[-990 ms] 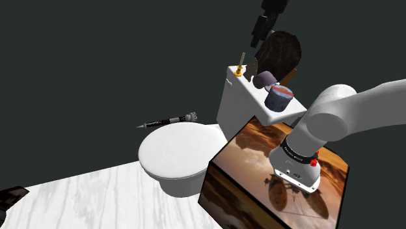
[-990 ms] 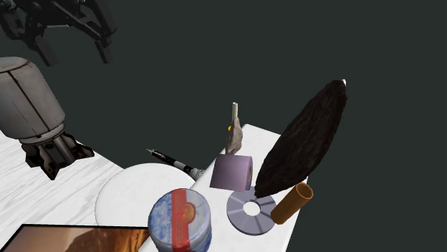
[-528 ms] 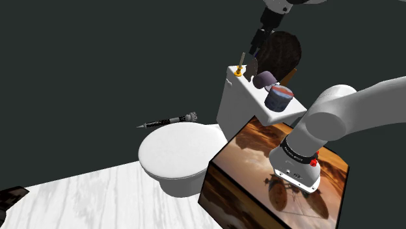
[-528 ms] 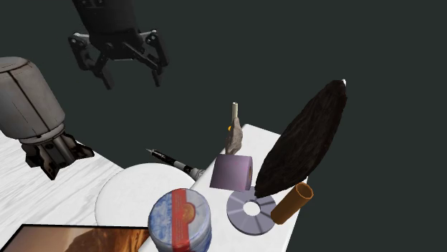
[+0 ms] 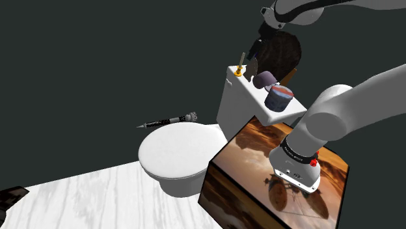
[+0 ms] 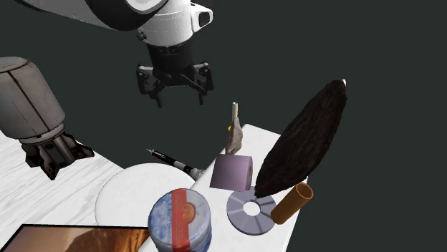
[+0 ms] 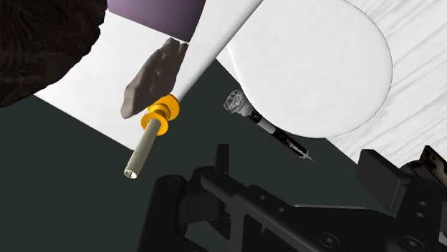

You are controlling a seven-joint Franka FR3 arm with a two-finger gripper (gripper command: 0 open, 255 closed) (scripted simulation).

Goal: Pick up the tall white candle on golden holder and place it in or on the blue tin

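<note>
You have the blue tin (image 6: 179,218) at the near end of the toilet tank (image 5: 233,104) lid. The white candle (image 6: 234,113) stands upright in its golden holder (image 7: 161,116) at the far corner. Your tool (image 6: 176,93) hangs in the air near it, spread wide and holding nothing.

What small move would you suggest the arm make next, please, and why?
Probably ease down and toward the second exterior view's right: there the open jaws hang apart from the candle, up and to its left, so it stands ungrasped on the white tank.
</note>
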